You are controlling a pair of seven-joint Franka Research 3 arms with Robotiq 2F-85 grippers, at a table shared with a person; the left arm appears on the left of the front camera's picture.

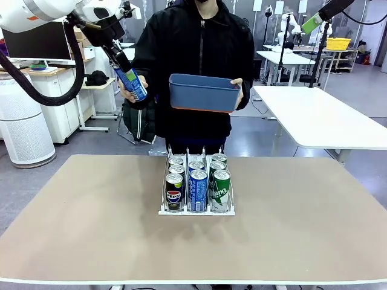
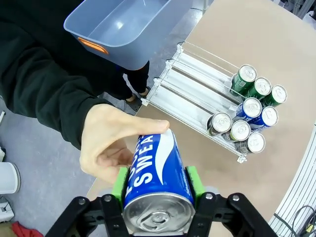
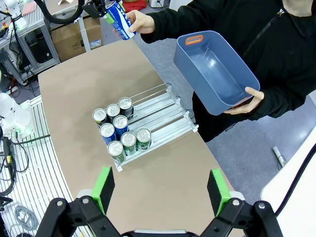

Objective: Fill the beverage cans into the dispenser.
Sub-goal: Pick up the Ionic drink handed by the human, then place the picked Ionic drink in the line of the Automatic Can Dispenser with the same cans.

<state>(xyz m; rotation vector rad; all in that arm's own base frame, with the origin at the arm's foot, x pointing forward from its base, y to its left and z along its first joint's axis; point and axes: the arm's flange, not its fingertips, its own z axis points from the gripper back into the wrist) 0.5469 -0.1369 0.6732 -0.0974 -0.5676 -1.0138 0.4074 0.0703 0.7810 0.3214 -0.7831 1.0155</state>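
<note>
A tan table (image 1: 91, 229) is seen with a person (image 1: 199, 54) in black standing at its far side. A blue bin (image 1: 202, 93) is held in one of the person's hands (image 1: 237, 84), tilted toward the table, and nothing can be seen inside it in the wrist views.

The dispenser (image 1: 196, 208) is set near the middle of the table, toward the far edge. Eight cans (image 1: 198, 188) are stood upright in it, three to each outer lane and two to the middle one, bunched at the end nearer the robot: dark Pepsi ones in the left lane, blue ones in the middle, green ones in the right. The far ends of the lanes are left bare.

The left gripper (image 2: 157, 180) is raised high above the table's far-left edge, well apart from the dispenser. Its fingers (image 2: 120, 181) are closed on a blue can (image 2: 157, 173), with the green pads pressed to opposite sides of the can near its silver top. The can is tilted, and its other end is gripped by the person's other hand (image 2: 111, 143), so it is held by both at once.

The right gripper (image 3: 160, 190) is held high over the table with its fingers (image 3: 104, 186) spread wide and nothing between them; the dispenser lies well below it.
</note>
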